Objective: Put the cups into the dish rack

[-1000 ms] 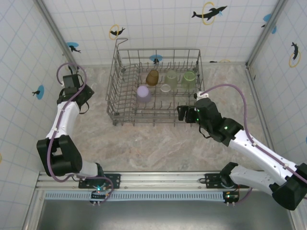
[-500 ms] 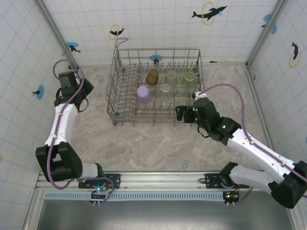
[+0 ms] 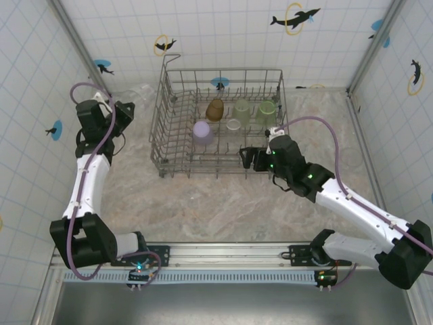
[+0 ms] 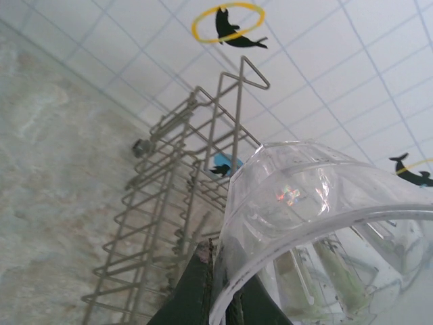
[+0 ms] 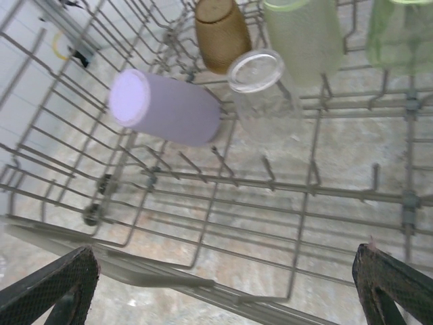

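The grey wire dish rack [image 3: 169,122] stands at the back middle of the table. Inside it rest a lavender cup [image 3: 201,132], an amber-brown cup [image 3: 215,109], a clear cup [image 3: 233,124] and two pale green cups [image 3: 241,108] [image 3: 267,112]. My left gripper [image 3: 128,105] is left of the rack, shut on the rim of another clear cup [image 3: 141,91]. In the left wrist view that clear cup [image 4: 325,223] is pinched at its wall by the fingers [image 4: 196,291]. My right gripper [image 3: 247,157] is open at the rack's front edge, its fingers [image 5: 54,284] spread wide over bare wire.
Tiled walls with dolphin stickers close in the table at the back and both sides. The rack's tall wire handle [image 4: 240,88] rises at its back left corner, near the held cup. Marbled table [image 3: 223,203] lies bare in front of the rack.
My left arm has swung toward the back and raised the clear cup beside the rack's left side. My right gripper has slid a little left along the rack's front edge.
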Robot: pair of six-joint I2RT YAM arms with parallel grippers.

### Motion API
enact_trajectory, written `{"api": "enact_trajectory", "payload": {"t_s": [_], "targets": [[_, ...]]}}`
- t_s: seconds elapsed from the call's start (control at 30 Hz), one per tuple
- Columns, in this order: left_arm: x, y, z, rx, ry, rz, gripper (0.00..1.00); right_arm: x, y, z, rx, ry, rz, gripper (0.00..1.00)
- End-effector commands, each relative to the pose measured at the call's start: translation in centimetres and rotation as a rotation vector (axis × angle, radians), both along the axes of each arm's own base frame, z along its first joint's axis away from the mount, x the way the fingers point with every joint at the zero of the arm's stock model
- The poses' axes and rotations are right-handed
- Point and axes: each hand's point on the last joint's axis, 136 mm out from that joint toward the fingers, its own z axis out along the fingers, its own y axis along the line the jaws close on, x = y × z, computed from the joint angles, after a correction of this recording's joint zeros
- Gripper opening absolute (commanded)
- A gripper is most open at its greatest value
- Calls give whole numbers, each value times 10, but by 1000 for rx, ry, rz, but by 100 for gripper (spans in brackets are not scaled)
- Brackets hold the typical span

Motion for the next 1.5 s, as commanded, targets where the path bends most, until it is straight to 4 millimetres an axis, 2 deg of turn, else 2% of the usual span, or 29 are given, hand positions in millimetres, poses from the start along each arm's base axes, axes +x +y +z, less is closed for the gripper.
{"api": "enact_trajectory", "payload": {"t_s": [0.0,0.23,0.37,0.47,0.53,0.77,0.9,1.07,1.17,1.23,1.3,1.47], "targets": [[-5,-11,17,-48,-73,-67,0,5,17,16,91,-23,36,100],[-12,-23,24,-90,-111,-131,0,11,39,21,176,-10,98,100],[-12,-30,18,-114,-104,-174,0,16,51,24,229,0,132,100],[-12,-31,18,-119,-107,-181,0,22,55,29,273,-4,142,100],[-14,-34,10,-133,-98,-189,0,26,57,35,312,-15,142,100],[-16,-46,17,-139,-114,-240,0,37,67,48,406,-26,166,100],[-19,-68,13,-151,-102,-315,0,44,68,54,516,-41,202,100],[-21,-93,5,-145,-81,-373,0,57,69,74,626,-71,234,100],[-21,-103,1,-135,-75,-386,0,65,81,85,640,-76,264,100],[-18,-110,13,-129,-99,-400,0,67,90,89,669,-53,305,100],[-17,-118,15,-134,-98,-419,0,71,99,95,715,-44,336,100],[-17,-132,14,-137,-98,-450,0,78,109,104,802,-45,371,100]]}}
